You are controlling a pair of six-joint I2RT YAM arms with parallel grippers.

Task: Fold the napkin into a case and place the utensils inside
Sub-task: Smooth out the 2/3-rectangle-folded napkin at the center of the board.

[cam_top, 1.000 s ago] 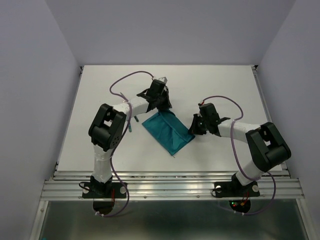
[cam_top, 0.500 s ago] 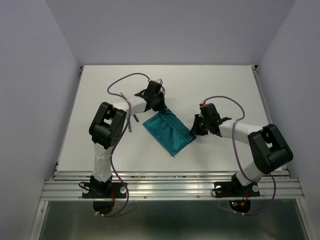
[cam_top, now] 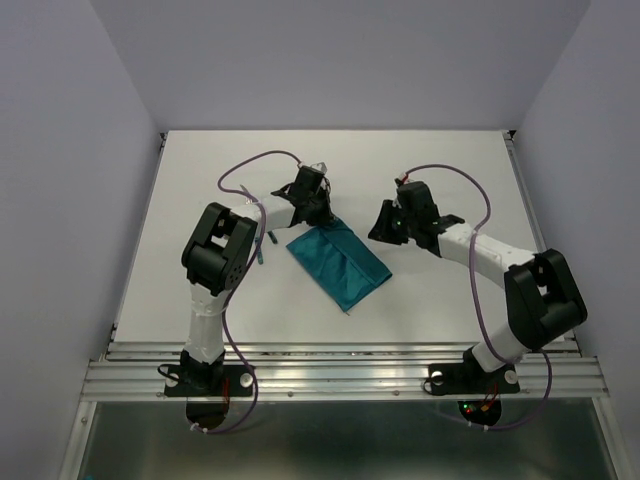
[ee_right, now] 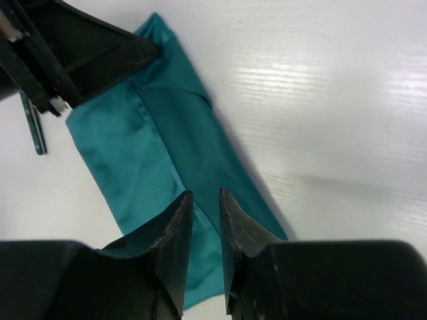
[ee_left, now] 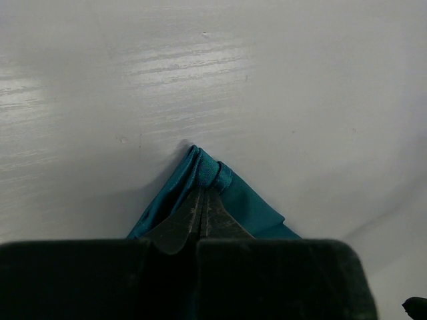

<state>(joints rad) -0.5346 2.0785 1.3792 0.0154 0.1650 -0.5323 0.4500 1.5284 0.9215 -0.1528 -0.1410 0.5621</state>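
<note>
The teal napkin [cam_top: 338,262] lies folded into a narrow, slanted strip in the middle of the table. My left gripper [cam_top: 312,203] is shut on its far corner, and in the left wrist view the cloth [ee_left: 248,201] bunches around the left gripper's [ee_left: 205,187] closed tips. My right gripper [cam_top: 384,224] hovers off the napkin's right edge. In the right wrist view the right gripper's [ee_right: 205,193] jaws stand slightly apart, open, with nothing between them and the napkin [ee_right: 153,147] below. Two teal utensil handles show left of the cloth.
White tabletop [cam_top: 430,165] all around, with a metal rail [cam_top: 340,375] at the near edge. The left arm's black gripper body [ee_right: 87,47] fills the top left of the right wrist view. Grey walls stand on both sides.
My right gripper has let go of the napkin's right corner, opened a little and pulled back toward the far side. The left gripper still pinches the far corner, nearly in place.
</note>
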